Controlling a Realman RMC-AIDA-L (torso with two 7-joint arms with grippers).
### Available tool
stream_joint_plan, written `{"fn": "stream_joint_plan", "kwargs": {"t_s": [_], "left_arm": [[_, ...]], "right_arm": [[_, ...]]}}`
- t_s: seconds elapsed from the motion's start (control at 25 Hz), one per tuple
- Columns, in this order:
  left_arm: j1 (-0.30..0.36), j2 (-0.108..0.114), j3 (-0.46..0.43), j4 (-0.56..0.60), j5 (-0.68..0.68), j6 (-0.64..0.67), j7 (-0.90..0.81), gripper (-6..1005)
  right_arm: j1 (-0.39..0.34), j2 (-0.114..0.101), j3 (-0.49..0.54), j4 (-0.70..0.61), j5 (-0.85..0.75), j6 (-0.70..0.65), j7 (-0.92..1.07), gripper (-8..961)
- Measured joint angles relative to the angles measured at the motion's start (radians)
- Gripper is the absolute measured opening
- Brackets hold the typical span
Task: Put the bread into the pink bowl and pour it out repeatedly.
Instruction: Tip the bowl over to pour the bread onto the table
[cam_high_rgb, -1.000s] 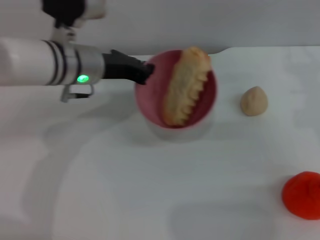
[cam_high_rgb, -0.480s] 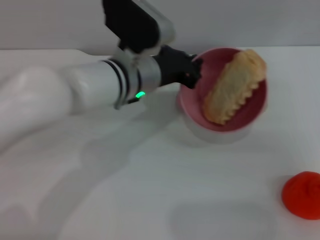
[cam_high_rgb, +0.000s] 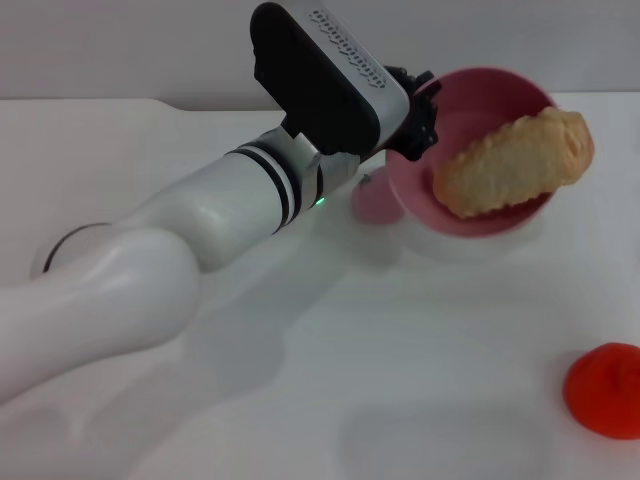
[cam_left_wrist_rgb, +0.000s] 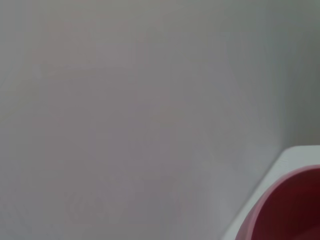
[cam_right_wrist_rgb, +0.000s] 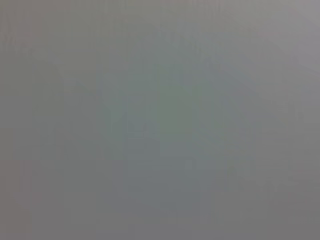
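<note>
In the head view my left gripper is shut on the far-left rim of the pink bowl, holding it lifted and tilted above the back of the white table. The bread lies across the bowl with its tan side up, one end sticking out over the right rim. A slice of the bowl's rim shows in the left wrist view against a grey wall. The right gripper is out of view, and the right wrist view shows only plain grey.
A small pink fruit sits on the table just below the bowl's left side. An orange-red crinkly blob lies at the front right. The table's back edge meets the grey wall.
My left arm has swung to the right and turned, carrying the bowl right and tilting it further. The bread has slid towards the right rim. The beige lump is now hidden.
</note>
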Motion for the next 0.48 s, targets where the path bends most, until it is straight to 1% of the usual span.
{"fn": "stream_joint_plan", "kwargs": {"t_s": [0.24, 0.48], "left_arm": [[-0.004, -0.001, 0.050, -0.021, 0.017, -0.111, 0.042, 48], [-0.007, -0.002, 0.083, -0.028, 0.075, -0.168, 0.044, 48]], "right_arm": [[0.000, 0.000, -0.020, -0.003, -0.002, -0.001, 0.023, 433], [0.001, 0.000, -0.036, -0.004, -0.004, -0.009, 0.027, 433]]}}
